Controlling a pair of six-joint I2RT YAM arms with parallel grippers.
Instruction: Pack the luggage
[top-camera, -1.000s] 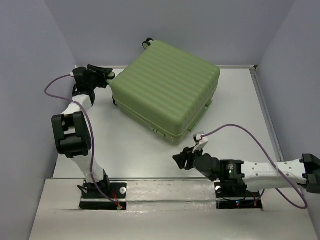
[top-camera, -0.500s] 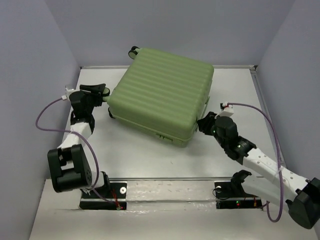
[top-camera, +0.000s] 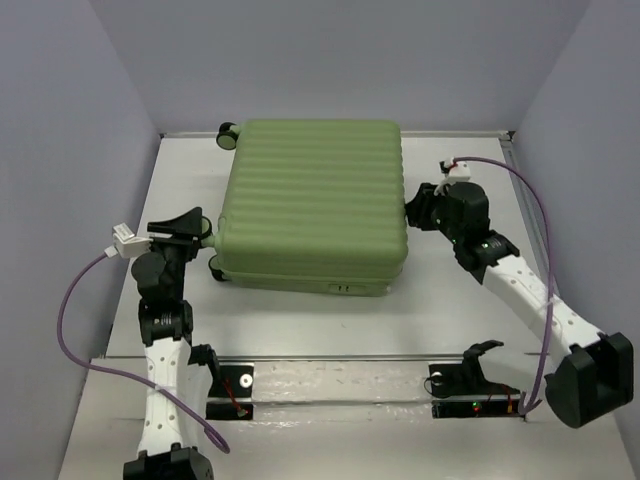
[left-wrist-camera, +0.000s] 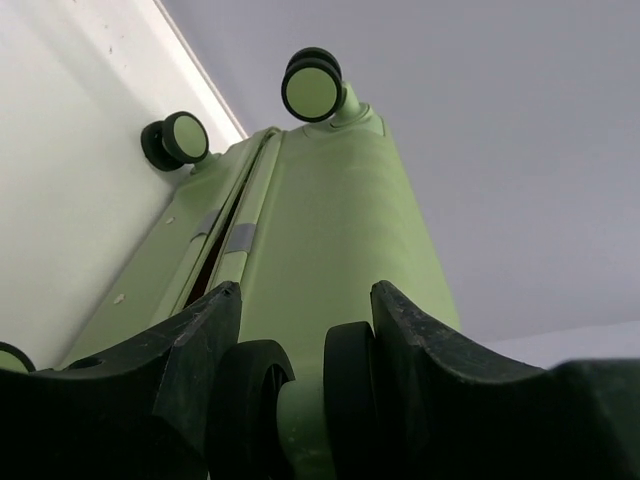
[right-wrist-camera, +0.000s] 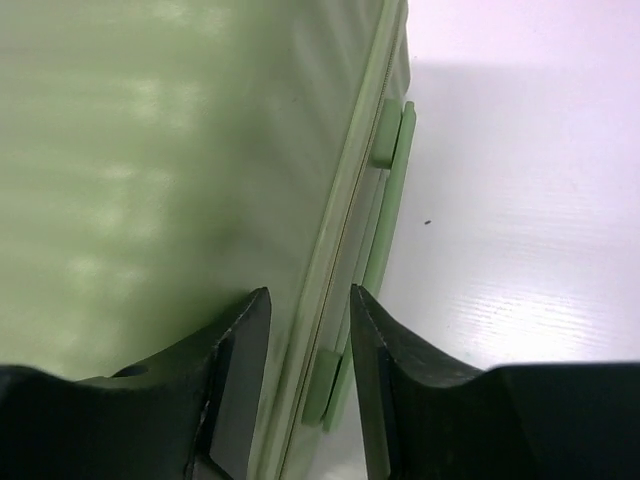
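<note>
Nearest in the top view is a bare strip of bench (top-camera: 300, 320), lower centre of the frame; beyond it the two arms reach up either side.

At middle left, the left end effector (top-camera: 200, 232) meets the lower-left corner of the luggage (top-camera: 315, 200). In the left wrist view its fingers (left-wrist-camera: 190, 380) bracket a twin caster (left-wrist-camera: 255, 400) and look closed against it, so I judge the corner held.

At middle right, the right end effector (top-camera: 412, 208) sits against the opposite end of the case. In the right wrist view it is partly spread, one finger (right-wrist-camera: 240, 380) over the shell and the other on the bench side, straddling the seam and a flat handle (right-wrist-camera: 385, 200); whether it presses on them I cannot tell.

The luggage lies flat and closed at upper centre, between the two; its ribs and long axis run left to right across the frame, wheels at the left end. It lies rightward from the left end effector and leftward from the right, and neither arm is clearly nearer.

Farthest, a rear wheel (top-camera: 228, 133) shows at the upper left corner of the case.

Since the case is shut, packing seems not yet begun; the next move probably turns on this end-to-end bracketing.
</note>
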